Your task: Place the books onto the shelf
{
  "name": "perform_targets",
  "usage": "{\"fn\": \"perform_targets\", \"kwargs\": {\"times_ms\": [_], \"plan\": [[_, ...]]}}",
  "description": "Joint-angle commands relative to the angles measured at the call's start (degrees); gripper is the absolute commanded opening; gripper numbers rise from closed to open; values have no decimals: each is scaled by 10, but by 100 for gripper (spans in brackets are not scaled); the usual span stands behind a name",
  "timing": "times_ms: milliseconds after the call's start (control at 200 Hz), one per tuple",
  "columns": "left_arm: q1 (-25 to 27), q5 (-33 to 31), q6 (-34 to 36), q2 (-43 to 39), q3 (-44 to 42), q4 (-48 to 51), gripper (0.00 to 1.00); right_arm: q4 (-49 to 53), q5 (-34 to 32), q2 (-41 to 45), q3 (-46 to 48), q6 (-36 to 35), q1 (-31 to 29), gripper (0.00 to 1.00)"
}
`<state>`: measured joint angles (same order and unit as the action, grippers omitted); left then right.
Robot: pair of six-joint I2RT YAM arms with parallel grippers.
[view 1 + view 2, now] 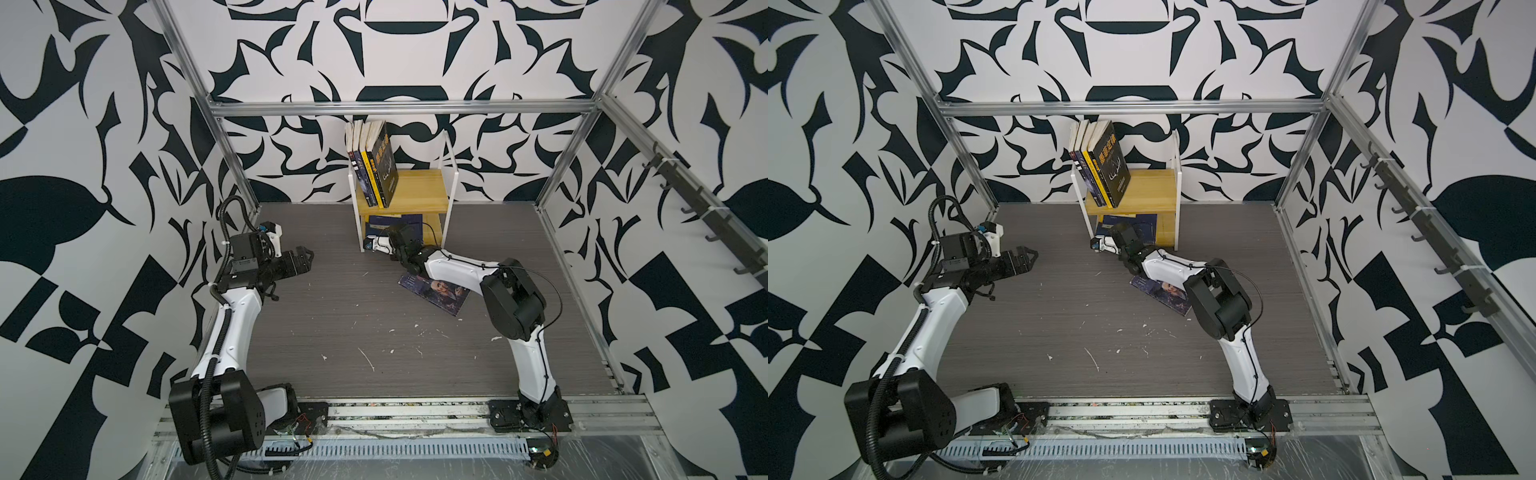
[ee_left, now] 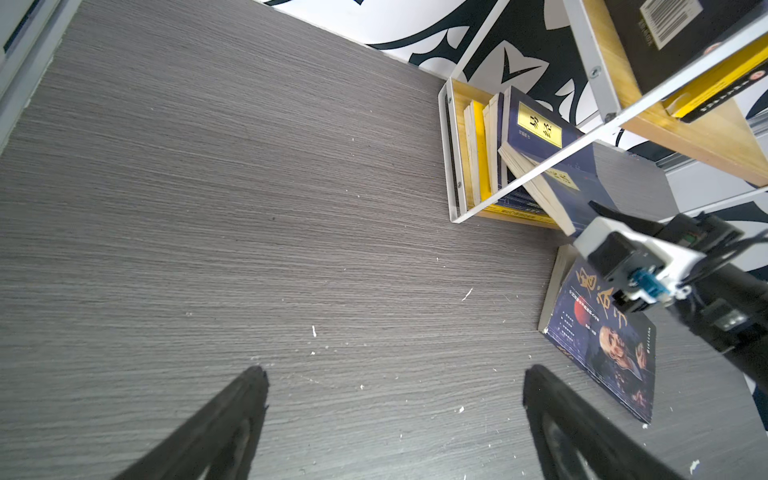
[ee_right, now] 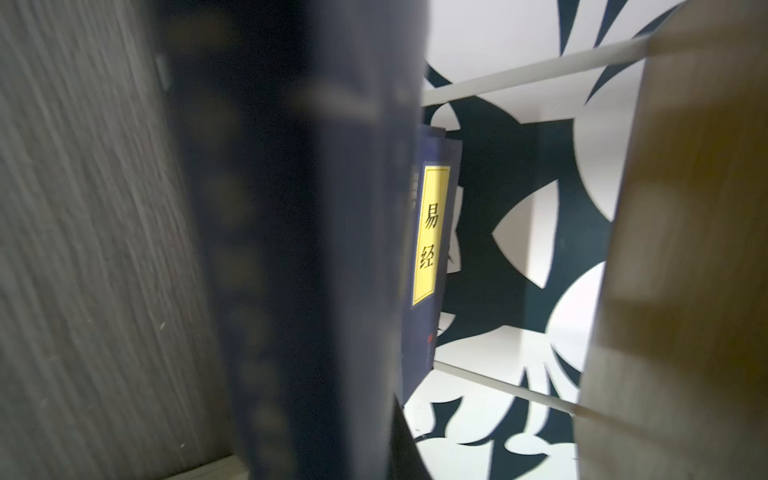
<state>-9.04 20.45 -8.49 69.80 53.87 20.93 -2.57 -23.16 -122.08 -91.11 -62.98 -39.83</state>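
Right wrist view gives the best look at the writing: a navy book (image 2: 511,129) stands in the low part of the shelf (image 2: 454,145), and its yellow label (image 2: 539,125) says 易经 in black. That view shows the label (image 3: 430,237) past a big blurry dark cover up close. A leaning book (image 2: 582,195), navy too, tips against the first one, and a white bar of the shelf half hides its yellow label. More books with yellow and navy edges stand beside them. On the top board, in both top views, about four books (image 1: 370,166) lean to one side. The outer one is a black book (image 1: 1113,166) with gold words that look like 墨菲定律. A barcode (image 2: 665,20) shows on a black cover up there. A purple book (image 2: 602,340) lies flat on the desk (image 1: 332,311) near the shelf, partly under the right arm. It has a man's face and big gold brush writing that I cannot read for sure. The right tool (image 2: 602,208) reaches into the low part of the shelf and touches the leaning book at its near end; it is nearly closed. The left tool (image 2: 397,370) is wide open, holds nothing and hangs over bare desk, well apart from the shelf.
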Motion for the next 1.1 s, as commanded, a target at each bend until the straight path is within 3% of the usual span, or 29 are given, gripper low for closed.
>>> {"fn": "perform_targets", "kwargs": {"times_ms": [0,235,275,385,915,1025,1095], "plan": [[-3,8,4,0,14,11,99,114,43,12,-41,25,5,27],[-5,12,-1,4,13,10,100,205,98,17,-79,44,16,31],[-6,12,-1,3,13,10,100,211,98,14,-86,49,20,26],[-5,13,-2,4,11,9,100,226,101,3,-109,58,26,0],[-6,26,-11,-3,5,1,100,257,27,-84,-256,64,36,0],[-5,26,-10,-4,4,1,100,279,48,-81,-259,51,33,25],[-6,25,-11,-4,4,2,99,321,77,-74,-261,36,31,34]]}}
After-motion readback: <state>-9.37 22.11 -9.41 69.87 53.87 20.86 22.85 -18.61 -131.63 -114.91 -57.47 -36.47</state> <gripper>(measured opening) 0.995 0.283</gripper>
